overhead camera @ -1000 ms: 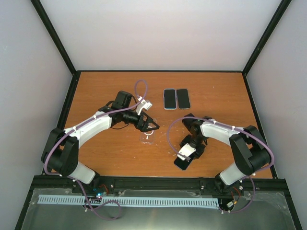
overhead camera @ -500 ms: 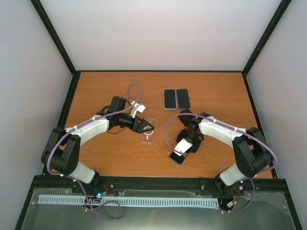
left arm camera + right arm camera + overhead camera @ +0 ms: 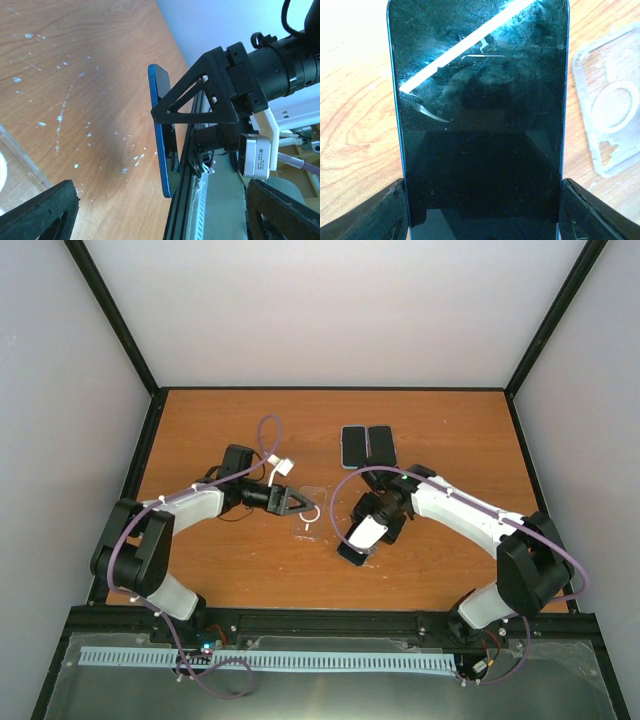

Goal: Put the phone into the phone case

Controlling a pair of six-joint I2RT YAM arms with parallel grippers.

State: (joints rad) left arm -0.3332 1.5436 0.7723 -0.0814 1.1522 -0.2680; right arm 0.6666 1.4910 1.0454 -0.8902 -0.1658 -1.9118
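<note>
A blue phone [image 3: 480,115] with a dark, scratched screen is held across its width by my right gripper [image 3: 480,220], which is shut on it. In the top view the phone [image 3: 349,553] hangs a little above the table, just right of the clear phone case [image 3: 312,512]. The case lies flat on the table; its ring and camera cut-out show in the right wrist view [image 3: 607,115]. My left gripper [image 3: 308,504] is open at the case's left edge. In the left wrist view [image 3: 162,212] its jaws stand wide apart, with the phone [image 3: 162,130] edge-on ahead and a corner of the case [image 3: 20,165] by the left finger.
Two more phones [image 3: 353,446] [image 3: 381,445] lie side by side, screens up, at the back of the wooden table [image 3: 220,440]. The black frame rail [image 3: 320,618] runs along the near edge. White specks dot the wood near the case.
My right gripper has carried the phone left and away from the near edge, close to the case. My left arm has drawn back to the left, its gripper staying by the case.
</note>
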